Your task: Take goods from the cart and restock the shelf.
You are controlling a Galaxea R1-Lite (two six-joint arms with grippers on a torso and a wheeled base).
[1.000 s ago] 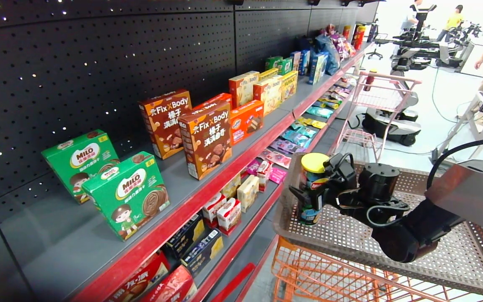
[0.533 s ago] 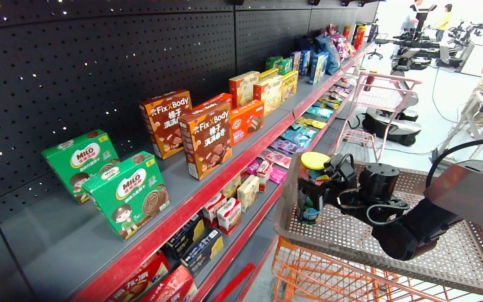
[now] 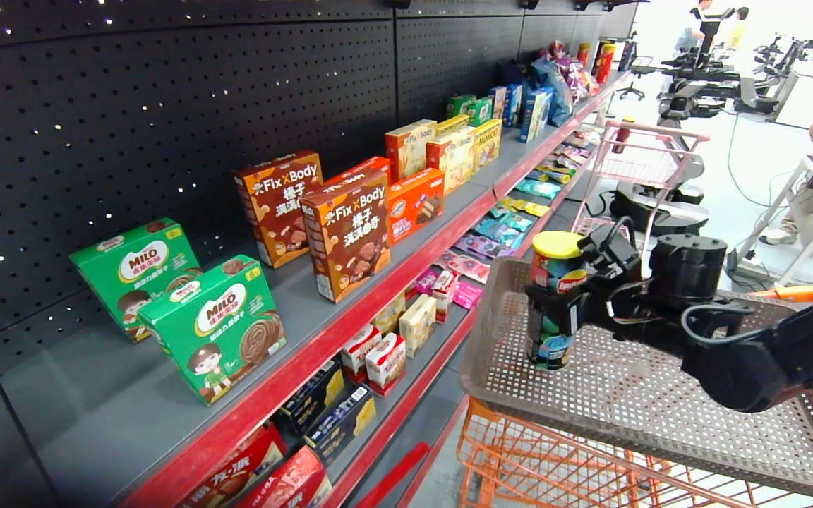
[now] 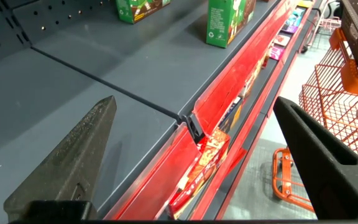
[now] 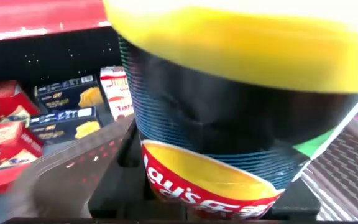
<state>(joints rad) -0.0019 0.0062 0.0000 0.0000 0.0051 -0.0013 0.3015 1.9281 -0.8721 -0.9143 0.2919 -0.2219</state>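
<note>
Head view: right pincer is clamped round a dark can with a yellow lid. The can stands upright over the near-left part of the grey tray on top of the orange cart. Cannot tell whether its base touches the mesh. The shelf lies to the left. Its top board carries two green boxes near the front and brown boxes farther along.

Left wrist view: left pincer is spread wide with nothing between its fingers, hanging above a bare grey stretch of the shelf near its red front lip. Green boxes stand farther along the board. The cart is off to the side.

Right wrist view: the can sits close up, yellow lid on top, gripped between dark fingers. Small boxes on a lower shelf level lie behind it.
</note>
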